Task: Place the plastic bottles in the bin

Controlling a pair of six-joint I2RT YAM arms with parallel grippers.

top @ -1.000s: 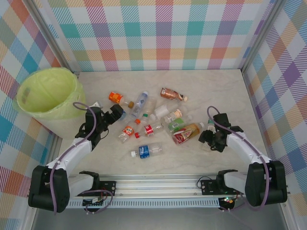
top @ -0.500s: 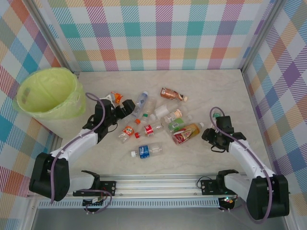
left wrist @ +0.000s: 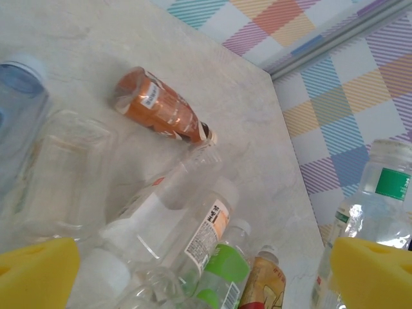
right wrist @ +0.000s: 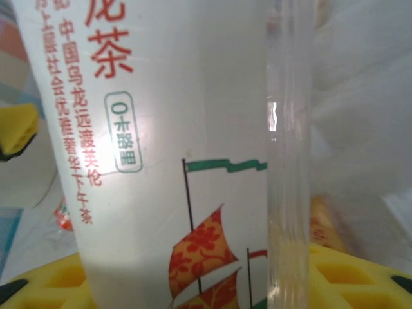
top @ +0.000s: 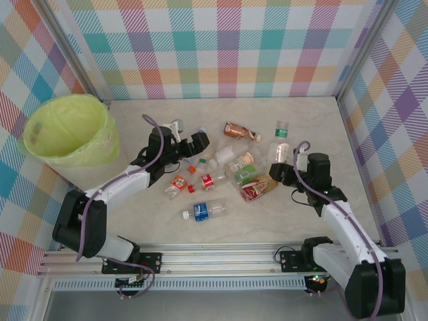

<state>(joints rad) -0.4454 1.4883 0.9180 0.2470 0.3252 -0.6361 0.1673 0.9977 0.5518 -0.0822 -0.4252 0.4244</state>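
Several plastic bottles lie in a loose cluster mid-table. My left gripper hangs open over the cluster's left end. In the left wrist view that gripper has yellow pads spread wide, with a brown bottle, a clear one and a green-labelled bottle on the table below. My right gripper is shut on a clear bottle with a green band, held upright above the table. Its white label with red characters and a ship sits against the right gripper. The bin, lined yellow-green, stands far left.
A blue-labelled bottle lies apart near the front. A brown bottle lies toward the back. Checked walls close off the back and both sides, and a metal rail runs along the near edge.
The right gripper closed on the green-banded bottle and raised it off the table, moving away from the rail. The left arm swung right from beside the bin to over the cluster, still open.
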